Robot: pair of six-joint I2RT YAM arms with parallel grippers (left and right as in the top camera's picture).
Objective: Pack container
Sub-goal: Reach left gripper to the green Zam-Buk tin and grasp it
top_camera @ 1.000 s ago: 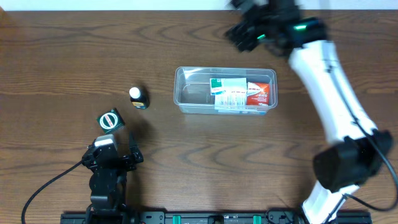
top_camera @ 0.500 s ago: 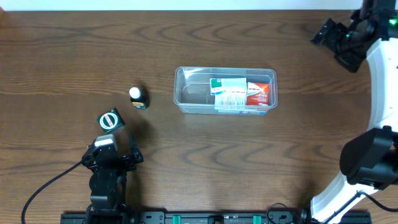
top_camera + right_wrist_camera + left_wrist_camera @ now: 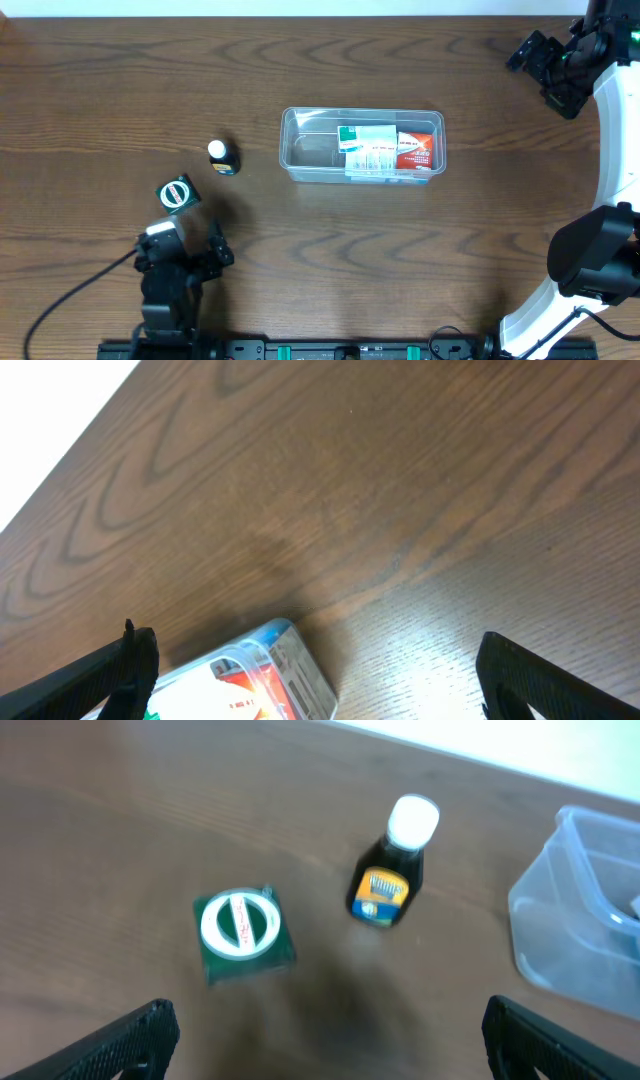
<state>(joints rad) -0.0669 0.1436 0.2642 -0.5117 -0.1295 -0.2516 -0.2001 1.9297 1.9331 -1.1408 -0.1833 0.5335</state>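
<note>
Fingers (image 3: 213, 250) of the left gripper (image 3: 185, 245) stand spread and empty at the near left of the brown wooden table (image 3: 100, 80) in the overhead view, near a small green square box with a round white label (image 3: 177, 194) and a dark little bottle with a white cap (image 3: 222, 157). The clear plastic rectangular container (image 3: 300, 152) sits mid-table, holding a white-and-green carton (image 3: 365, 148) and a red carton (image 3: 418, 150). The right gripper (image 3: 545, 68) hangs well apart at the far right. The left wrist view shows its fingertips wide apart, with the green box, bottle and container corner ahead. The right wrist view shows fingers spread, gripping nothing, with the container's end between them.
</note>
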